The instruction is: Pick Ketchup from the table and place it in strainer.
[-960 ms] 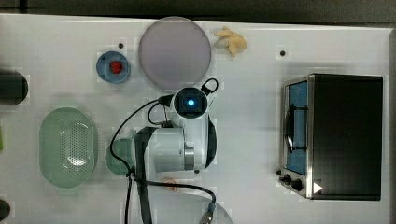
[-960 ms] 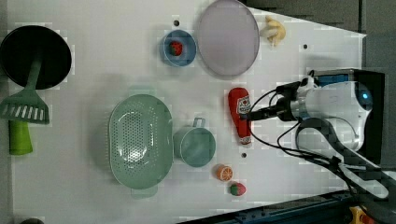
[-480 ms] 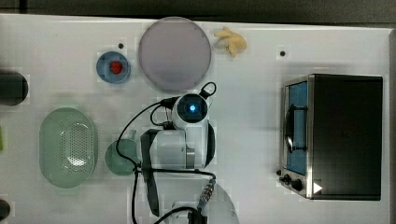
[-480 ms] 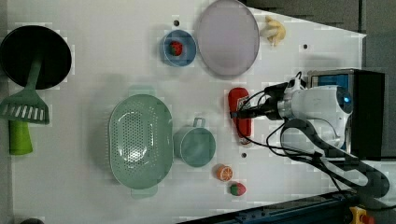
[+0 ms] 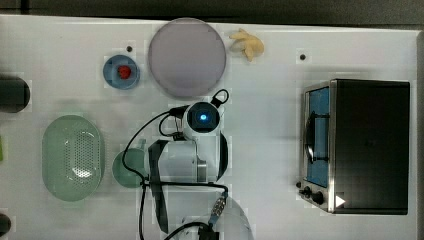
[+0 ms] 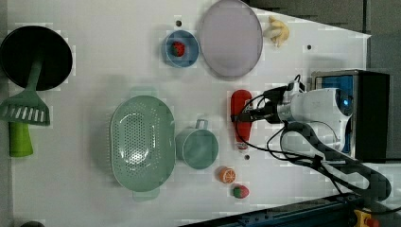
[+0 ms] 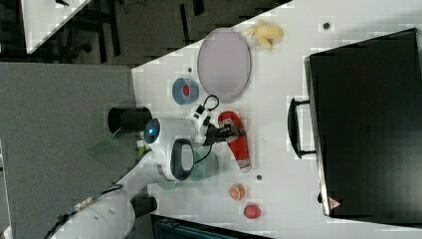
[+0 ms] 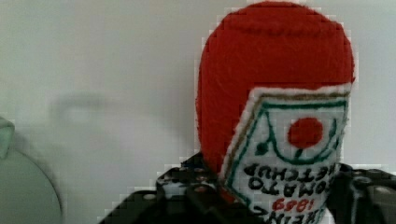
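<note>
The Ketchup [image 6: 241,101], a red bottle with a white label, lies flat on the white table between the lilac plate and the green cup. It also appears in the right view [image 7: 240,144] and close up in the wrist view [image 8: 275,79]. My gripper [image 6: 241,118] is down over the bottle's middle, with a black finger pressed against each side of the label [image 8: 275,198]. In the top view the arm covers the bottle. The strainer [image 6: 116,142], a pale green oval basket with holes, stands at the left view's left of the cup, also seen in the top view [image 5: 50,150].
A green cup [image 6: 198,150] stands between strainer and bottle. An orange slice [image 6: 227,175] and a strawberry [image 6: 240,191] lie below it. A lilac plate [image 6: 231,38], a blue bowl [image 6: 166,47], a black pan [image 6: 35,56], a green spatula [image 6: 21,118] and a toaster oven [image 5: 367,145] surround them.
The gripper has come down onto the bottle and its fingers have closed in from wide open to touch the bottle's sides. The bottle has stayed in place.
</note>
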